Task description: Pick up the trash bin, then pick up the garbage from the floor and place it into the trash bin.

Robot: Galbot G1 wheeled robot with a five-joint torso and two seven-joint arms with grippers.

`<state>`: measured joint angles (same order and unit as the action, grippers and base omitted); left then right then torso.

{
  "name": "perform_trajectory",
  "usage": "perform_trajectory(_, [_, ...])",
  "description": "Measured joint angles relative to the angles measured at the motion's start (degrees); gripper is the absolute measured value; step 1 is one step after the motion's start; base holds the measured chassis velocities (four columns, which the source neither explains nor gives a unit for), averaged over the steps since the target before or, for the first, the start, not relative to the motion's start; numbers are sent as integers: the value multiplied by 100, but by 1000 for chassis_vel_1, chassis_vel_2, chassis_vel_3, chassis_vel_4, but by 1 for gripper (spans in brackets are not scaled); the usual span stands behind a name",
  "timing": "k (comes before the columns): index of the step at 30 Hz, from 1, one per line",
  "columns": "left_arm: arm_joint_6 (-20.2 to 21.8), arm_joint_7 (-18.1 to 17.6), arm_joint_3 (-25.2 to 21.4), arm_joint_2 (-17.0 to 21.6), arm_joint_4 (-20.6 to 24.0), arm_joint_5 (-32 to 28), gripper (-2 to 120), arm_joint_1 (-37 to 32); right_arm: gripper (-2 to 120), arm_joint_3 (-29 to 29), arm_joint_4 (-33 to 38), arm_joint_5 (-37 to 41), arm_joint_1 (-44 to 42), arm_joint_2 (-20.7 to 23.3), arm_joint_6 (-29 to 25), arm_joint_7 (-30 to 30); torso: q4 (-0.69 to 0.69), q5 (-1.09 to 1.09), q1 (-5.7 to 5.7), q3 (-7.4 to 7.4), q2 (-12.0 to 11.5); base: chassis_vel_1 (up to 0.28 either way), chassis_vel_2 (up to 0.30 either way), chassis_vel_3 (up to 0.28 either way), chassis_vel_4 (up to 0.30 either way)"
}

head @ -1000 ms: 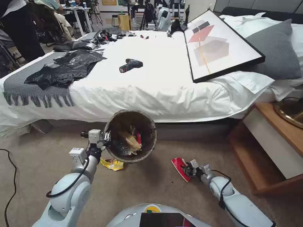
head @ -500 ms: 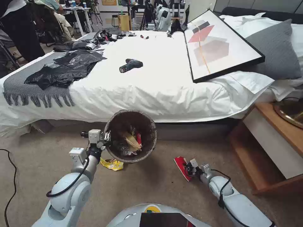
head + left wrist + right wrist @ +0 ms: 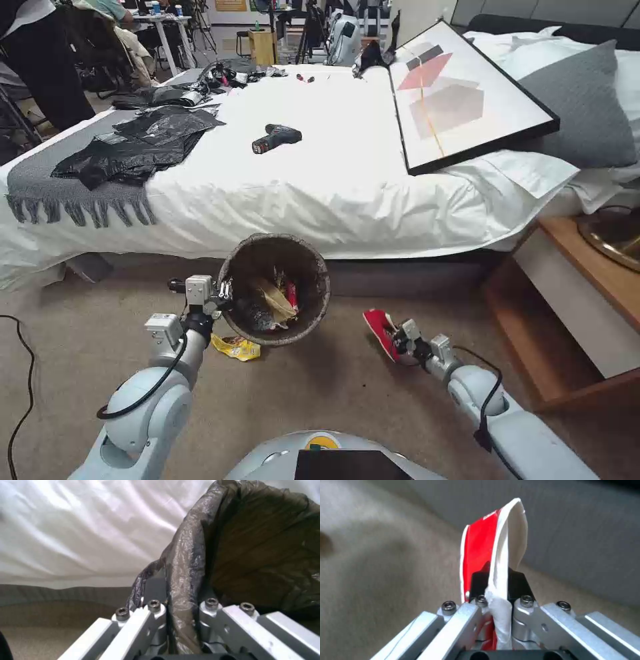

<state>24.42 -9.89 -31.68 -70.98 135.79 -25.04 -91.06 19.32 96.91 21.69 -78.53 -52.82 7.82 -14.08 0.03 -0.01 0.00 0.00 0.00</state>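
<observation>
The trash bin point(image 3: 275, 248), round and lined with a dark bag, hangs tilted above the floor point(image 3: 80, 347) in front of the bed. My left gripper point(image 3: 223, 291) is shut on its bag-covered rim point(image 3: 181, 562). Inside lie several wrappers. A red and white packet of garbage point(image 3: 380, 328) is pinched in my right gripper point(image 3: 398, 343), held just off the carpet to the right of the bin; the packet point(image 3: 493, 552) stands up between the fingers point(image 3: 520, 582). A yellow wrapper point(image 3: 235, 347) lies on the carpet under the bin.
A white-sheeted bed point(image 3: 320, 180) spans the view behind the bin, carrying black plastic bags point(image 3: 127, 150), a drill point(image 3: 276, 138) and a framed picture point(image 3: 460, 93). A wooden nightstand point(image 3: 587, 300) stands at the right. A black cable point(image 3: 23, 360) runs along the left floor.
My right gripper has lifted the red packet off the carpet and carried it a little up and toward the bed. The bin and left arm have barely moved.
</observation>
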Motion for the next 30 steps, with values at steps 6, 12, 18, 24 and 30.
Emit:
perform_trajectory(6, [39,-15,-9,-1,11,-4,7,-10,0,736,1564,650,-402,350,401,-21,-2,3,0,0,0,0,0,0,0])
perform_trajectory(12, [96,-65,1,-4,-17,-4,7,12,0,1252,2288,1129,-607,662,669,-150,-4,2,0,0,0,0,0,0,0])
perform_trajectory(18, [153,-119,21,26,-72,-33,7,65,0,1752,3000,2059,-558,1115,1097,-340,-3,0,0,0,0,0,0,0,0])
perform_trajectory(24, [195,-121,89,17,-106,-39,7,121,0,1757,3508,2701,-159,1368,1221,-203,-2,0,0,0,0,0,0,0,0])
perform_trajectory(30, [246,-117,104,9,-106,-38,7,134,0,1343,3995,3064,228,1363,1334,164,-3,0,0,0,0,0,0,0,0])
